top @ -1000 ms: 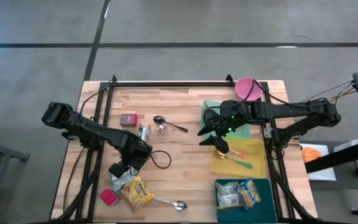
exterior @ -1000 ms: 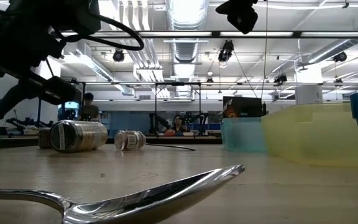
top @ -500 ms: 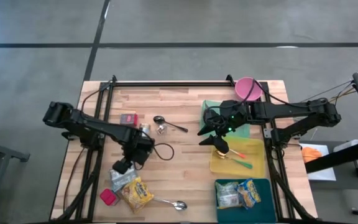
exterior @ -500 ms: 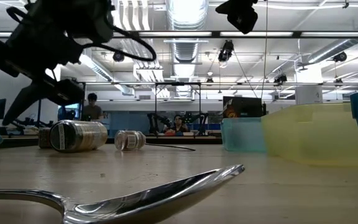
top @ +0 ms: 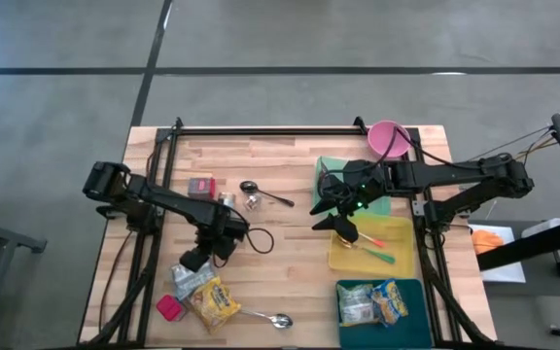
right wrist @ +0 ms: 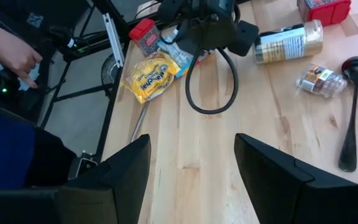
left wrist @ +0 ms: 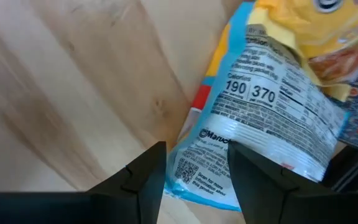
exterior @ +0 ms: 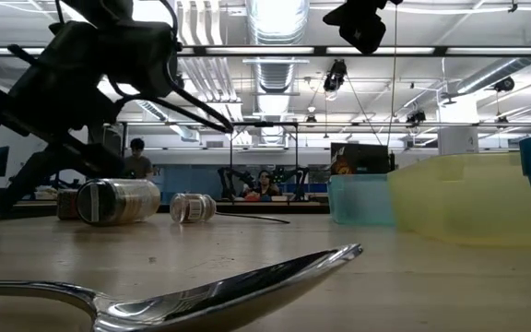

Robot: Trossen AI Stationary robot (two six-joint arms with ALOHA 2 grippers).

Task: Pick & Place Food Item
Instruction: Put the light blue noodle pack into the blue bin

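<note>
We see the left gripper [top: 194,261] low over the near-left part of the wooden bench [top: 280,224]. Its fingers [left wrist: 143,180] are open around the crimped end of the white and blue plastic snack packet with the nutrition label [left wrist: 263,121]. The packet lies just beside the yellow snack bag [top: 214,301], near the small red box [top: 169,308] and the metal spoon [top: 265,318].

We judge that this packet is light, soft and a little slippery, and its content can break if it is squeezed hard. So the best place to take it is the flat sealed edge, not the filled middle. It will probably hang and swing when it is lifted.

The right gripper [top: 333,216] waits above the yellow plastic tray [top: 402,261], fingers released and holding nothing. The dark green tray [top: 406,326] already contains two packets.
</note>
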